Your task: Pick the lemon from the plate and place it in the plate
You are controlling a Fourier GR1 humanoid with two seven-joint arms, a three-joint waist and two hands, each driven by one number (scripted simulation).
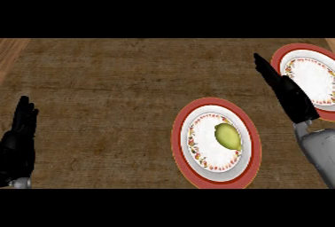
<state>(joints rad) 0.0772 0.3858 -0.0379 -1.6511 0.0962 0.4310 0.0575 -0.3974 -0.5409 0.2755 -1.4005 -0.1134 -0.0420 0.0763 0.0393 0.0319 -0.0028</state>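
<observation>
At the lower left edge of the frame the left hand [18, 142] rests with its fingers straight and pointing up, holding nothing. The brown tabletop [104, 88] stretches across the middle. Right of centre, low in the frame, sits a red-rimmed plate [178, 137] with the lemon [227, 136] lying on its white middle, a little toward the plate's right side. Above and to the right of it, the right hand [288, 93] hangs with fingers stretched flat and nothing in them, its tips by the left rim of a second plate [317, 77] at the upper right edge. As I read it, the pick has not begun: the lemon is untouched. The next move looks to call for the right hand to come down and left over the lemon, then curl its fingers round it before lifting.
</observation>
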